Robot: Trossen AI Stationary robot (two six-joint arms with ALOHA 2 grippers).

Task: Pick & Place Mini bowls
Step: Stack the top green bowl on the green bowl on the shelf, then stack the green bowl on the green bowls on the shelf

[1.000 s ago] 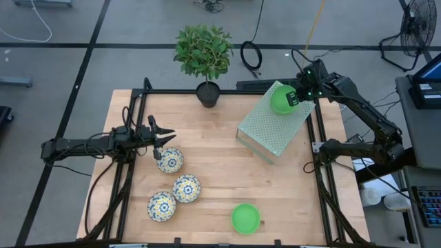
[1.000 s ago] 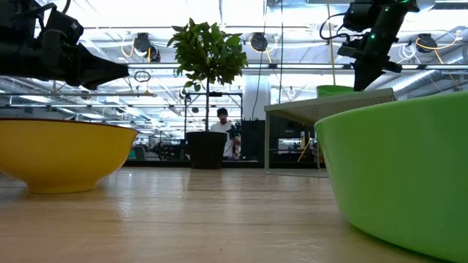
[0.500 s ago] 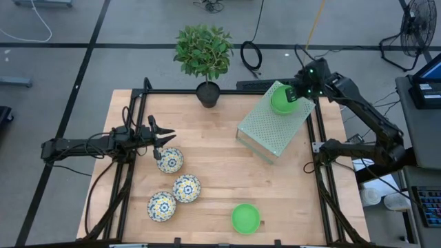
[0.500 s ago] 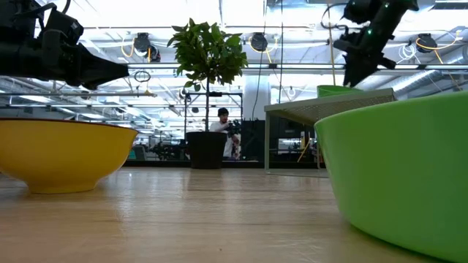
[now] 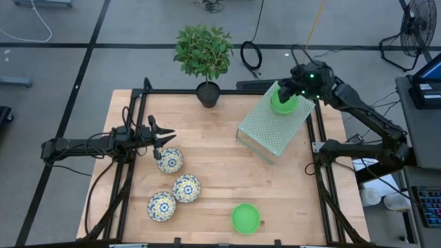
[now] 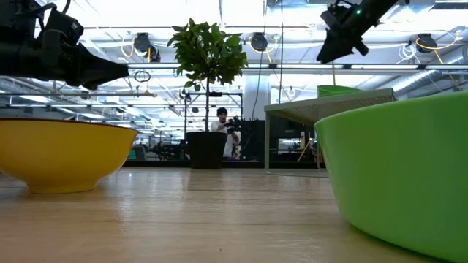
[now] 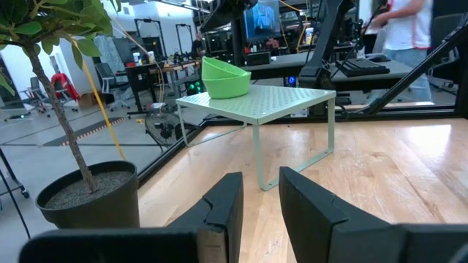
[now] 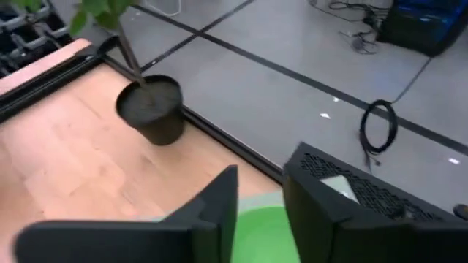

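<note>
Two green mini bowls (image 5: 283, 102) sit stacked on a pale green perforated rack (image 5: 265, 131) at the table's far right; the stack also shows in the left wrist view (image 7: 224, 76). My right gripper (image 5: 295, 86) is part open just above that stack, clear of it (image 6: 330, 50). A third green bowl (image 5: 245, 218) rests near the table's near edge. Three white floral bowls (image 5: 169, 160) (image 5: 187, 187) (image 5: 162, 205) stand on the wood at the left. My left gripper (image 5: 167, 136) is open, level, just beyond the farthest floral bowl.
A black pot with a leafy plant (image 5: 207, 93) stands at the far edge, left of the rack. Black frame rails (image 5: 318, 158) run along both table sides. Bare wood (image 5: 220, 165) lies between the floral bowls and the rack. A person stands far off in the room (image 6: 223, 128).
My right gripper has risen off the green bowl stack on the rack, shifted toward the table's left and tipped to a flatter slant. The bowls have stayed on the rack.
</note>
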